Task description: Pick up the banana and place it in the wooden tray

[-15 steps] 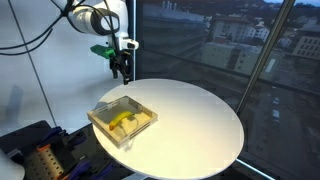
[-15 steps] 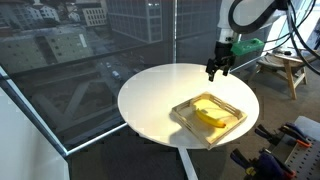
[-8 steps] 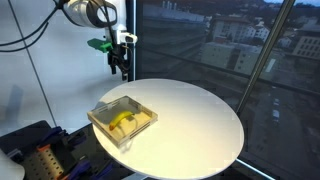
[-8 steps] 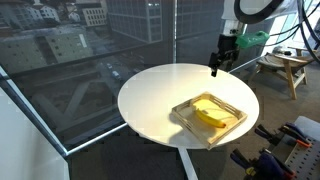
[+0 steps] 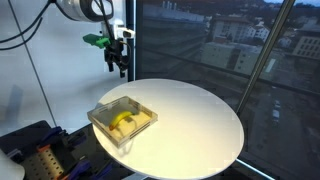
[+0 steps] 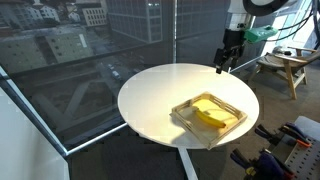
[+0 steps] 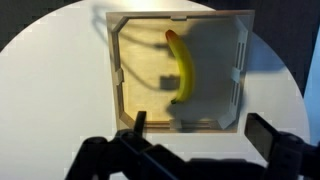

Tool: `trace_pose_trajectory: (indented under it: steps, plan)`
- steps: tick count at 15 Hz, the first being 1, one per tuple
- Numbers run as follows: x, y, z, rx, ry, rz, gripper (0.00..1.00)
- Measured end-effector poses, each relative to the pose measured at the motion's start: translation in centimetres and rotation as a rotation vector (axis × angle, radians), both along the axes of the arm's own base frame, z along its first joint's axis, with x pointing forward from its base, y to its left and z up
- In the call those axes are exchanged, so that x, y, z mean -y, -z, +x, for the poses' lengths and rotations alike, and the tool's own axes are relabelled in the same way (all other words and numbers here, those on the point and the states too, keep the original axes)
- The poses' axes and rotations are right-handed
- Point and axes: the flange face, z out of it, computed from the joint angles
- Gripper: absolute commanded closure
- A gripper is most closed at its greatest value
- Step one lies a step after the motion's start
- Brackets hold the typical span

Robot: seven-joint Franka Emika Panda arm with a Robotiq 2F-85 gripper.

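The yellow banana [image 5: 123, 121] [image 6: 208, 116] [image 7: 182, 68] lies inside the wooden tray [image 5: 100, 118] [image 6: 180, 109] [image 7: 125, 100], which rests on the round white table. My gripper [image 5: 120, 68] [image 6: 228, 65] [image 7: 200, 135] hangs well above the table's far edge, away from the tray, open and empty. In the wrist view the fingers [image 7: 268, 133] frame the tray's near rim from high up.
The round white table [image 5: 190, 120] [image 6: 150, 95] stands beside tall windows. A wooden armchair [image 6: 283, 68] and dark equipment [image 5: 30, 150] sit off the table's sides.
The gripper has risen and drawn back from the table, staying open. The banana and tray have not moved.
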Motion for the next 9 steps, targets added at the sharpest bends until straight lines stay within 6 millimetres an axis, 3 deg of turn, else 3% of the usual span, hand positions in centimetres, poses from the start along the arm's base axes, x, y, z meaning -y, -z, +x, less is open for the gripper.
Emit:
trace_pose_trajectory:
  steps: [9]
  plan:
    - [0.3, -1.1, -1.7, 0.021, -0.062, 0.001, 0.0]
